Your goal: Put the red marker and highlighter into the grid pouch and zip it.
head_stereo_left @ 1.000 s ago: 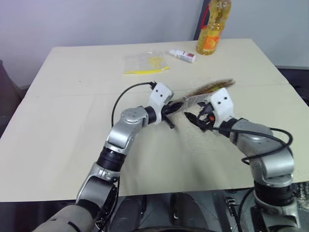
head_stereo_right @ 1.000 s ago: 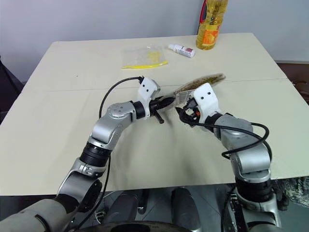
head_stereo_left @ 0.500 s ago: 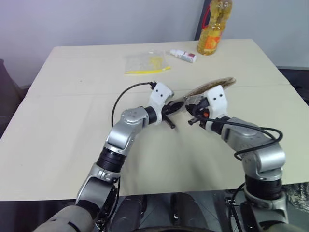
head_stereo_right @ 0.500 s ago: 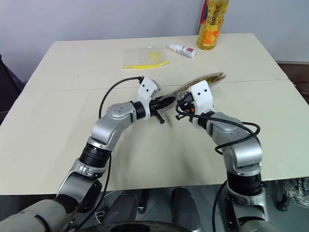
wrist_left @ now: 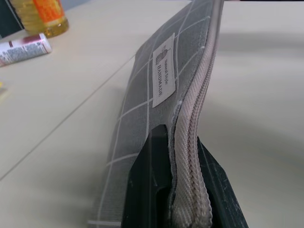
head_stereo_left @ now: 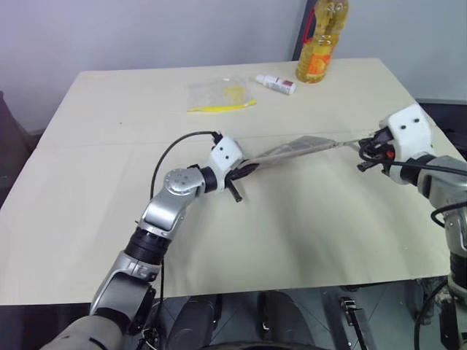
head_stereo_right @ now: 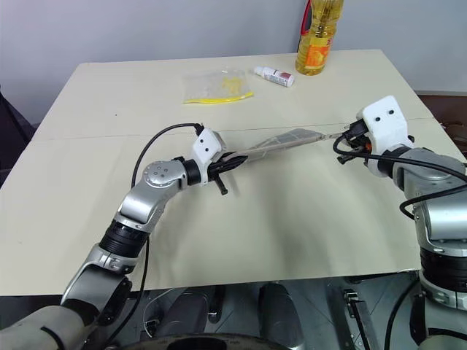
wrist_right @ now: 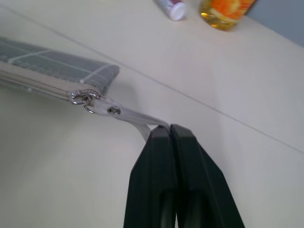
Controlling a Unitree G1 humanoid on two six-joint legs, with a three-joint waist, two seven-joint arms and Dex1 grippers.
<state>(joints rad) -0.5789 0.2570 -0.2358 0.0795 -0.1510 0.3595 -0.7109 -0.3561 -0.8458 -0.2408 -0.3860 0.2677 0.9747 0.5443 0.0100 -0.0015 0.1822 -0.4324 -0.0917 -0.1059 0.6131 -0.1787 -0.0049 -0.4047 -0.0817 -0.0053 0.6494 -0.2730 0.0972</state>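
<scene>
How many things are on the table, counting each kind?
Grid pouch: 1
Clear plastic bag: 1
Small white tube: 1
Oil bottle: 1
Total: 4

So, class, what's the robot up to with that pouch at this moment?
The robot holds the grid pouch stretched between its two hands above the table. The left hand is shut on one end of the pouch; the right hand is shut on the zipper pull strap at the other end. The zipper looks closed along its length. A clear bag, a small tube and an oil bottle sit at the far edge.
</scene>
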